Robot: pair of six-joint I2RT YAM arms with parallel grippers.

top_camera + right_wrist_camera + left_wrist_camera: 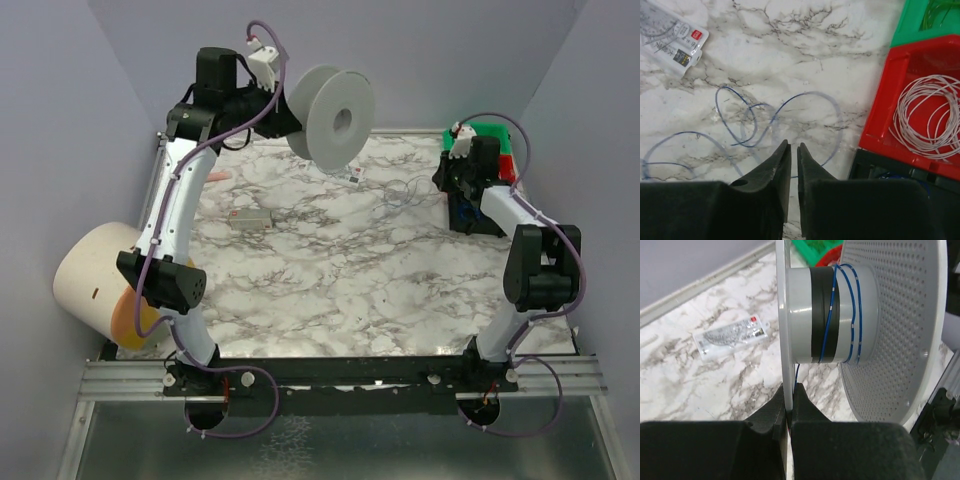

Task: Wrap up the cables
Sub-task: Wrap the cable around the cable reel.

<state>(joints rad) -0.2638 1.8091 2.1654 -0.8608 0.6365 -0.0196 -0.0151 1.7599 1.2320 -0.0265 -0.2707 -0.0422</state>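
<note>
Left gripper (788, 395) is clamped on the spool (890, 340) flange, some cable (852, 315) wound on its hub. My right gripper (793, 150) is nearly closed over loose loops by the far-right corner.

Grey spool (335, 112) held above marble table (330, 290); cables (403, 190) loop at right

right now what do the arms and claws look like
The left arm and right arm have rounded white tubes between chunky black joints. A thin purple cable runs along each and loops at the base. The left claw and right claw are matte black, each with two blocky fingers tapering to narrow tips.
</note>
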